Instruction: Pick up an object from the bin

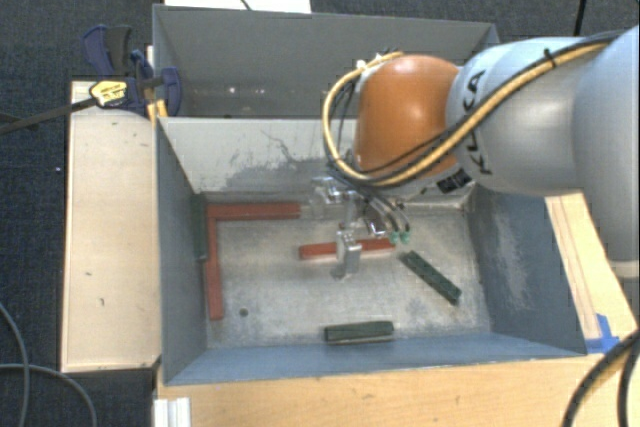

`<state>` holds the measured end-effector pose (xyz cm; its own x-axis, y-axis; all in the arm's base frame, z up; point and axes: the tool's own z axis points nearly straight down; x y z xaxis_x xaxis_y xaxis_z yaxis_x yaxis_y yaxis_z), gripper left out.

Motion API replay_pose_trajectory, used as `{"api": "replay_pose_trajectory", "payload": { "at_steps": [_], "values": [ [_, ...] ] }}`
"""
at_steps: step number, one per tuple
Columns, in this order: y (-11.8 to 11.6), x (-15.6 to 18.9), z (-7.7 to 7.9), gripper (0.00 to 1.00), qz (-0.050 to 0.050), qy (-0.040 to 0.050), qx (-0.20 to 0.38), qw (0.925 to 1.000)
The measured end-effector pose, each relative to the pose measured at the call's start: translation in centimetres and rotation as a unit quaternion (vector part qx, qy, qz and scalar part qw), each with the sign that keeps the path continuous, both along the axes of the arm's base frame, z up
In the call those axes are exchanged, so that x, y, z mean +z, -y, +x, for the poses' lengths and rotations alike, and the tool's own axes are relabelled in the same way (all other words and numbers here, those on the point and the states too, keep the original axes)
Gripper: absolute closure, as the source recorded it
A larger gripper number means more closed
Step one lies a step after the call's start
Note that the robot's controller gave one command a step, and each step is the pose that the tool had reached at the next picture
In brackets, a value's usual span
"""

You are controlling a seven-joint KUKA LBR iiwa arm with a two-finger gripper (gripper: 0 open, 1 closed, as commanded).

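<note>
The arm (560,125) is a smooth silver-grey tube with black lettering near the wrist. An orange cover (400,110) caps the wrist, looped by black and yellow cables (332,125). The gripper (346,263) is bare grey metal.

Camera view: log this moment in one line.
hand: low over short red bar, bin centre | grasp: cannot tell | near: slanted dark bar at view-right; dark block by front wall
</note>
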<state>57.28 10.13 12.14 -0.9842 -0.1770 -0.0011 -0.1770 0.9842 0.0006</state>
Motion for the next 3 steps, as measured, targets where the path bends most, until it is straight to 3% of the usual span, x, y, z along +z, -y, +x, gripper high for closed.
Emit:
{"api": "replay_pose_trajectory", "payload": {
  "at_steps": [1, 2, 3],
  "values": [
    [0.7, -5.1, -0.3, 1.0, 0.0, 0.0003, -0.029, 0.9996],
    [0.7, -5.1, -0.3, 1.0, 0.0, 0.0002, -0.03, 0.9996],
    [1.6, 13.0, -0.3, 1.0, 0.001, 0.004, -0.012, 0.9999]
  ]
}}
